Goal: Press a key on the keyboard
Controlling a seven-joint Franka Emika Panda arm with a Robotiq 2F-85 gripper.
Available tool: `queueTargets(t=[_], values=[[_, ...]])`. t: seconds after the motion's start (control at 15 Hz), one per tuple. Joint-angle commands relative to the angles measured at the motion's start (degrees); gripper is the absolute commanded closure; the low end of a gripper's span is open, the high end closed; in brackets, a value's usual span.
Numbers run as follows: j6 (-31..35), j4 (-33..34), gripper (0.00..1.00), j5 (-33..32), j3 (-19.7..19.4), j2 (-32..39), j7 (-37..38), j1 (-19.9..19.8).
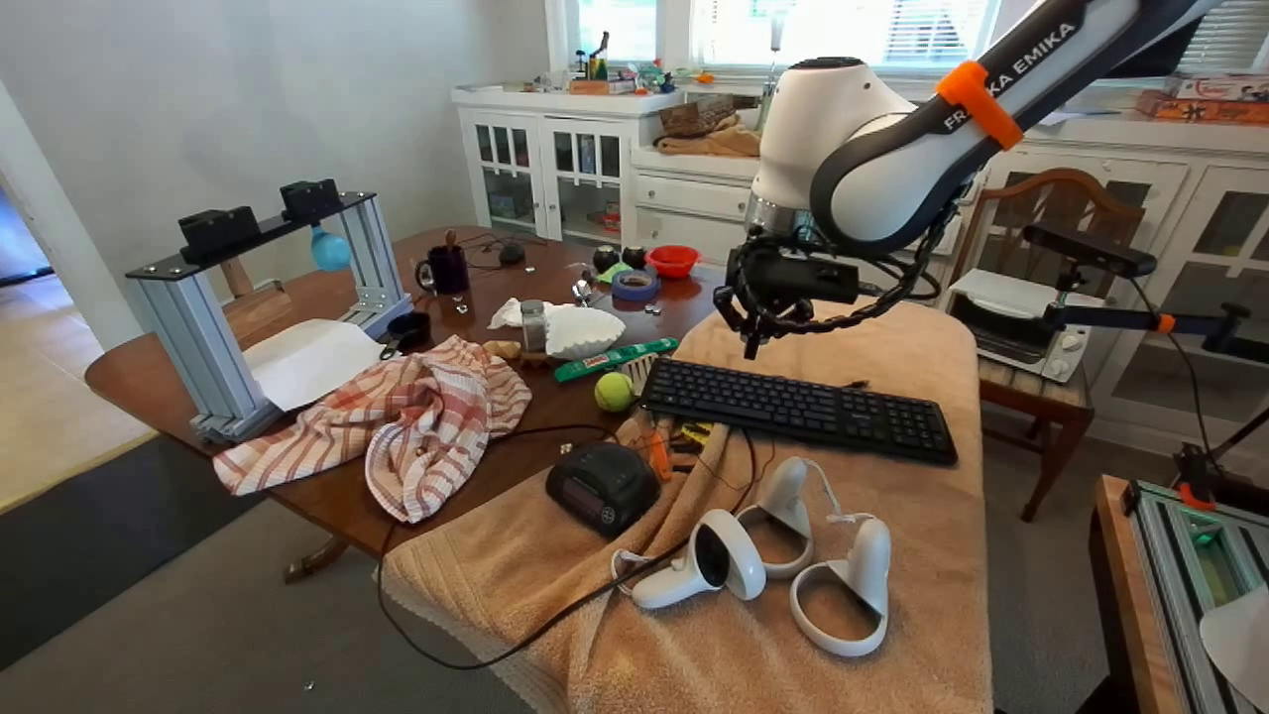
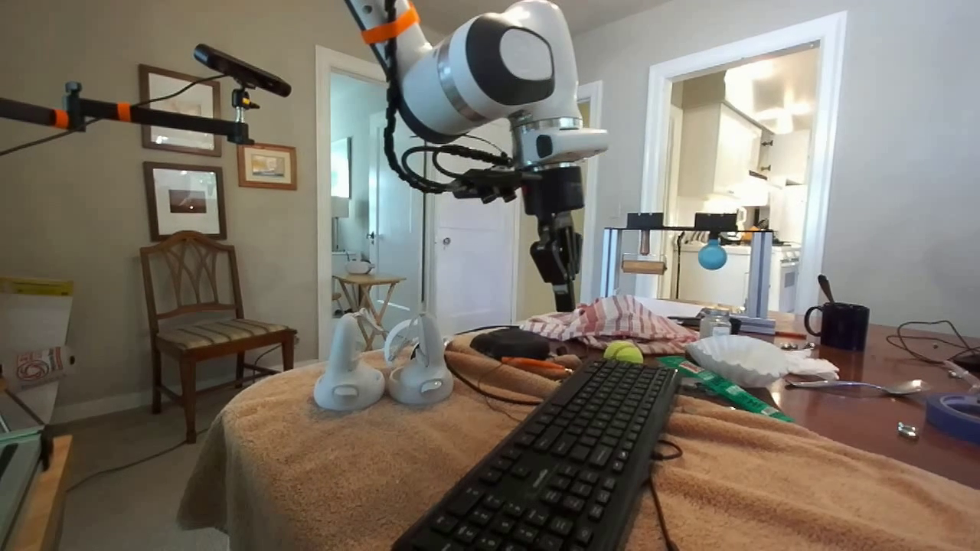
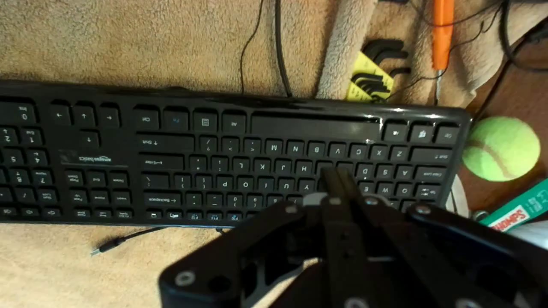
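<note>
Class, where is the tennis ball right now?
In the wrist view, the tennis ball is at the right, beside one end of the keyboard, with a green packet lower in the picture.

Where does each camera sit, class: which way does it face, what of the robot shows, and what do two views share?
Exterior view: raised, looking down across the tan towel and keyboard towards white cabinets; arm and jaws show.
Exterior view: low, near the keyboard's number-pad end, looking along it towards a white door; arm and jaws show.
Wrist view: on the arm, looking down at the keyboard; the closed jaws show at the bottom.
Shared: both exterior views include the red-striped cloth and white VR controllers.
</note>
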Motion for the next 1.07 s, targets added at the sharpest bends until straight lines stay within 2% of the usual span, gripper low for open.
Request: queueTargets(t=[0.0, 0.07, 0.4, 0.8, 1.0], values=[[0.89, 3.15, 1.00, -0.48, -3.49, 4.00, 4.70, 1.28], [-0.08, 1.27, 0.99, 0.50, -2.97, 1.49, 1.08, 1.32], [-0.02, 2.68, 1.00, 0.51, -4.04, 3.14, 2.44, 1.52], [4.11, 4.93, 1.00, -6.64, -8.45, 7.42, 17.45, 4.58], [8.11, 6.06, 1.00, -7.31, -10.68, 10.93, 24.98, 5.81]])
